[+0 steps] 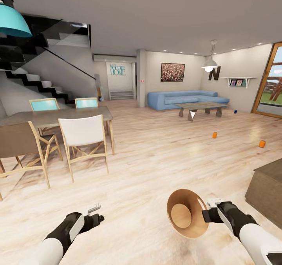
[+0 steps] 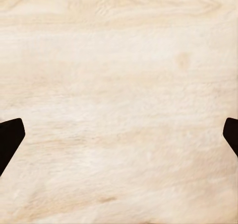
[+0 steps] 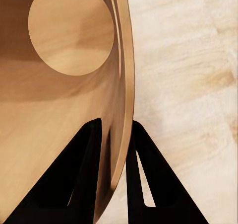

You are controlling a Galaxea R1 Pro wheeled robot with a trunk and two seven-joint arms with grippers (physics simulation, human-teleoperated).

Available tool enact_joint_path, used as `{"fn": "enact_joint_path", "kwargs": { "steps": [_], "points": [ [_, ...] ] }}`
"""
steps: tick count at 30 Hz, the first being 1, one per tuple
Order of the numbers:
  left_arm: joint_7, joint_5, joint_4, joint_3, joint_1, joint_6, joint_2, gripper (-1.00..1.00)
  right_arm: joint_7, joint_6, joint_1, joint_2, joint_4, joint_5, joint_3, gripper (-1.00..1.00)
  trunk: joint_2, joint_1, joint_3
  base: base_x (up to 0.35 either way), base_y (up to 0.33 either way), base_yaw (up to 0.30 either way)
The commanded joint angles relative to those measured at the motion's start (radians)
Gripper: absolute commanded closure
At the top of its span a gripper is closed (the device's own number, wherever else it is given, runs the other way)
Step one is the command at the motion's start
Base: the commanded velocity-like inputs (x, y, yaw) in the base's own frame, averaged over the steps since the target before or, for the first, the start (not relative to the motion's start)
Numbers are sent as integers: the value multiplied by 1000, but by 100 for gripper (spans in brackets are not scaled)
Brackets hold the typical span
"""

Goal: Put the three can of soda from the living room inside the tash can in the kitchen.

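Observation:
In the head view my right gripper (image 1: 206, 214) is shut on the rim of the trash can (image 1: 187, 214), a copper-brown bucket held on its side above the floor, its tan inside facing me. The right wrist view has the two black fingers (image 3: 84, 159) pinching the trash can (image 3: 64, 75) wall, one inside and one outside. Two orange soda cans (image 1: 214, 135) (image 1: 262, 143) stand on the pale wood floor ahead. A dark blue soda can (image 1: 235, 111) stands farther off, right of the coffee table. My left gripper (image 1: 95, 214) hangs open over bare floor (image 2: 119, 85).
A dining table (image 1: 58, 118) with several chairs (image 1: 84, 139) stands at the left, stairs behind it. Blue sofa (image 1: 186, 99) and coffee table (image 1: 200, 109) lie ahead. A dark wooden cabinet (image 1: 268, 194) juts in at the right. Open wood floor runs between me and the cans.

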Motion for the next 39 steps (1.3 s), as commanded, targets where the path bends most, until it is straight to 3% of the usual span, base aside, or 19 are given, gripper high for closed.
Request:
{"fn": "enact_joint_path", "kwargs": {
  "steps": [1,4,10,13,20,39],
  "points": [
    [0,0,1,-1,0,-5,0,-100,5,0,0,0,-1,-12,-8,100,7,-4,3,0,0,0],
    [0,-1,1,-4,0,-18,0,-100,6,-5,7,0,0,-12,-23,100,28,-15,13,0,0,0],
    [0,-2,2,-5,0,-27,0,-100,6,-66,44,-1,-7,-10,-114,100,70,-38,32,0,0,0],
    [0,-1,2,-5,1,-29,-1,-100,5,-76,49,-1,-9,-10,-134,100,91,-50,41,0,0,0],
    [0,-1,3,-5,1,-71,-1,-100,4,-82,51,-1,-8,-8,-143,100,140,-77,63,0,0,0],
    [0,-2,3,-5,1,-79,-2,-100,3,-86,53,2,-8,-8,-144,100,273,-150,122,0,0,0]
  ]
}}
